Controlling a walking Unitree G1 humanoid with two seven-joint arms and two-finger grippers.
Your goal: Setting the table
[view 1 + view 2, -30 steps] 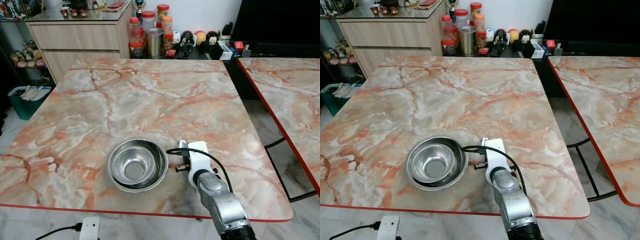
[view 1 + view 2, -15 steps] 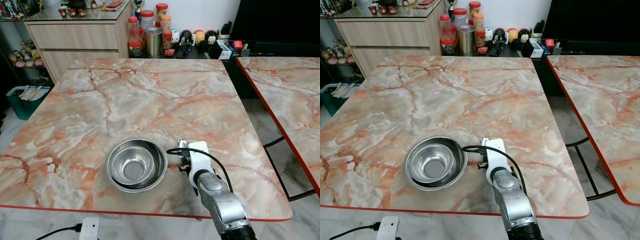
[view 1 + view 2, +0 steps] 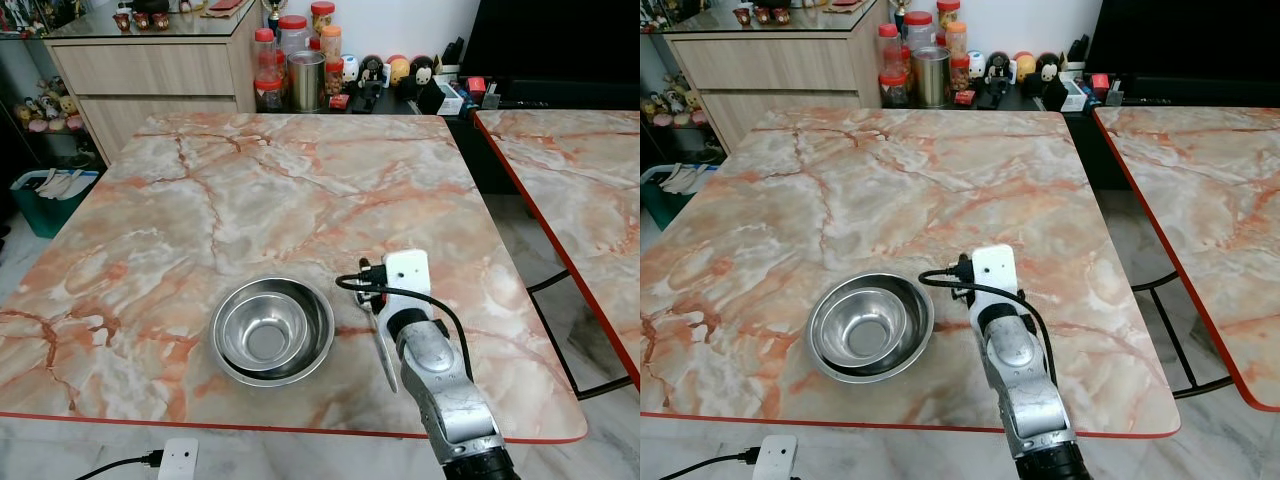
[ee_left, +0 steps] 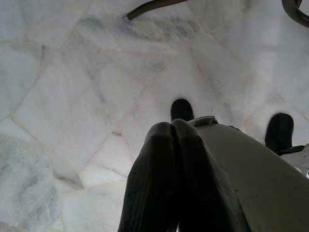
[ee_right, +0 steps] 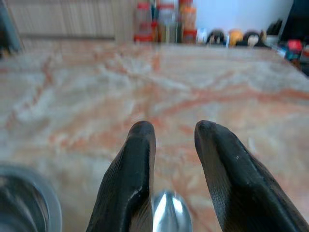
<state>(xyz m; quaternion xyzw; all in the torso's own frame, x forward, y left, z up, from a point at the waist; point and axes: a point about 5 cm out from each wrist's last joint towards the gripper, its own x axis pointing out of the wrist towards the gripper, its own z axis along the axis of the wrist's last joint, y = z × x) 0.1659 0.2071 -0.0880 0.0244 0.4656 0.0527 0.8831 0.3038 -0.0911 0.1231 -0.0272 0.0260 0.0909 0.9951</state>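
Observation:
Two steel bowls sit nested, the smaller inside the larger, near the front edge of the marble table (image 3: 300,190). Just to their right a silver spoon (image 3: 384,350) lies flat on the table, partly under my right arm (image 3: 432,375). In the right wrist view my right gripper (image 5: 174,128) is open low over the tabletop. The spoon's rounded end (image 5: 169,215) shows between the bases of its fingers, and the larger bowl's rim (image 5: 29,203) is off to one side. My left gripper (image 4: 172,126) hangs idle over the pale floor, its fingers pressed together.
A second marble table (image 3: 580,180) stands to the right across a narrow gap with a black metal frame (image 3: 555,290). Jars (image 3: 295,55) and figurines (image 3: 400,72) line the back beside a wooden sideboard (image 3: 150,75). A power strip (image 3: 178,458) lies on the floor.
My right arm has drawn up and moved slightly away from me. The spoon, hidden under the arm before, now lies in sight on the table right of the bowls.

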